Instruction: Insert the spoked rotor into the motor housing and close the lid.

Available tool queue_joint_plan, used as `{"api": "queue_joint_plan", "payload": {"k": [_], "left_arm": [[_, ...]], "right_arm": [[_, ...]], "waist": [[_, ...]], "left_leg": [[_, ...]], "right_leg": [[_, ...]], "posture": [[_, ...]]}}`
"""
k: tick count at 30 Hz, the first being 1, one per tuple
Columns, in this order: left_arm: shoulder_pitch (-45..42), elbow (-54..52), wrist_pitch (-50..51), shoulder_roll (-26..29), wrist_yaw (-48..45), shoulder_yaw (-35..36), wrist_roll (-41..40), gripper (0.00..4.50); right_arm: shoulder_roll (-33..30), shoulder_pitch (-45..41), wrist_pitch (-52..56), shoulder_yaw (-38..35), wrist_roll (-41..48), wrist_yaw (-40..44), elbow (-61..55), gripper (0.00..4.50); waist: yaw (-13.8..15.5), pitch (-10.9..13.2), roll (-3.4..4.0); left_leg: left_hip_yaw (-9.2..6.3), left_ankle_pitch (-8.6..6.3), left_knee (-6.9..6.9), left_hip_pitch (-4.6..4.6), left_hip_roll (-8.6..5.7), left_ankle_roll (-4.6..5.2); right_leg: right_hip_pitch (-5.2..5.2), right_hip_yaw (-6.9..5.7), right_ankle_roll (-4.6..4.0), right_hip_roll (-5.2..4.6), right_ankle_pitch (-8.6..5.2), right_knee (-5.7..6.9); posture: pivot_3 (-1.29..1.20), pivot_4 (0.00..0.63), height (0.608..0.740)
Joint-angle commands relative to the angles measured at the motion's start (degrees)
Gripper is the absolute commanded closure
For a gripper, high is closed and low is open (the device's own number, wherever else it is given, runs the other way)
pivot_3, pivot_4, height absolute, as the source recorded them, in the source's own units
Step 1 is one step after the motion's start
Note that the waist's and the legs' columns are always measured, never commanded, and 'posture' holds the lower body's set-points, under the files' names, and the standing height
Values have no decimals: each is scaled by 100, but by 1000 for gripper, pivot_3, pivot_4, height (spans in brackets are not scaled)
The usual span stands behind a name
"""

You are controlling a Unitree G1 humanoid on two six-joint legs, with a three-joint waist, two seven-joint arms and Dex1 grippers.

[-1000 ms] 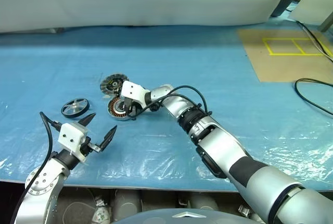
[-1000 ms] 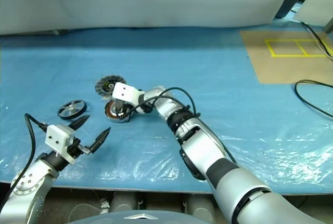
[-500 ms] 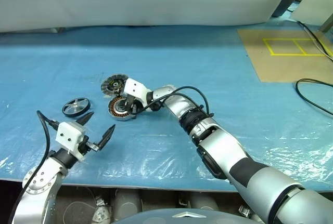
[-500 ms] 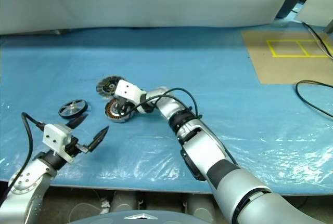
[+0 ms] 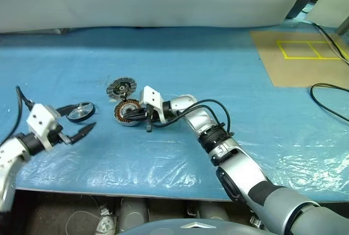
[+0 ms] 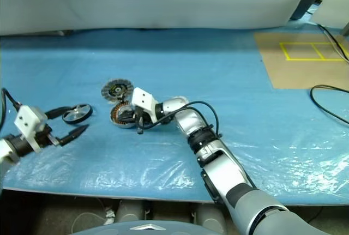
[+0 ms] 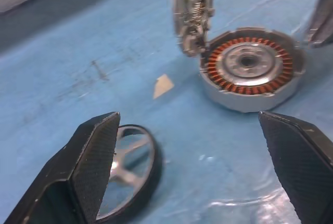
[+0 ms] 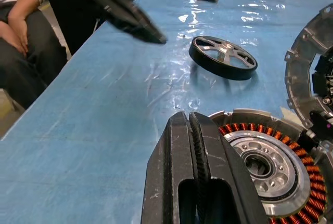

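Observation:
The spoked rotor [image 5: 80, 111], a dark-rimmed wheel with pale spokes, lies flat on the blue sheet at the left. My left gripper [image 5: 85, 115] is open right beside it. In the left wrist view the rotor [image 7: 130, 169] sits close to one finger [image 7: 96, 161] and is partly hidden by it. The motor housing [image 5: 127, 112] shows its copper windings [image 7: 250, 76]. A finned round lid [image 5: 120, 88] stands tilted at its far edge. My right gripper [image 5: 144, 121] is shut and empty, its tips at the housing's near rim [image 8: 234, 117].
A tan board with yellow tape [image 5: 297, 55] lies at the back right, with a black cable [image 5: 327, 96] near it. A white sheet hangs along the back. A seated person [image 8: 18, 37] is beyond the table's front edge. The table's front edge runs close below my left arm.
My left gripper has swung left and up to the rotor, still open. My right gripper has risen a little over the housing, still shut.

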Motion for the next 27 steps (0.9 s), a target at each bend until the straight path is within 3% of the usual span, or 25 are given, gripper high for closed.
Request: {"api": "queue_joint_plan", "payload": {"k": [1, 10, 13, 17, 27], "left_arm": [[-560, 1045, 110, 527, -779, -5, -20, 0], [-2791, 3891, -527, 1017, -1893, -1081, 1020, 0], [-3465, 4524, -624, 923, -2097, -1322, 1231, 596], [-3968, 5128, -896, 857, -2257, -1631, 1592, 1942], [-4380, 5713, -863, 651, -2214, -2022, 2113, 1942]], "right_arm": [[-49, 105, 300, 37, 158, 20, -617, 4480], [-232, 390, 869, 2, 238, -237, -1238, 4480], [-357, 522, 1093, 24, 304, -222, -1528, 4500], [-455, 655, 1264, 1, 389, -309, -1816, 4500], [-583, 779, 1560, 29, 493, -503, -2121, 4500]], "waist": [[-2, 0, -1], [46, -3, -20], [58, -6, -39], [59, -5, -44], [92, -5, -46]], "left_leg": [[-4, 4, -1, 0, -3, -7], [-12, 6, -15, -3, -7, -13], [-15, 7, -15, -2, -10, -14], [-16, 6, -16, -2, -9, -15], [-18, 7, -23, -3, -10, -17]], "right_leg": [[1, 2, 1, -1, 0, -2], [0, -5, 24, -5, 14, -4], [3, -6, 25, -10, 15, -5], [2, -7, 25, -10, 15, -6], [2, -10, 26, -12, 16, -6]], "posture": [[0, 150, 740], [0, 150, 740], [0, 150, 740], [0, 150, 740], [0, 150, 740]]}}
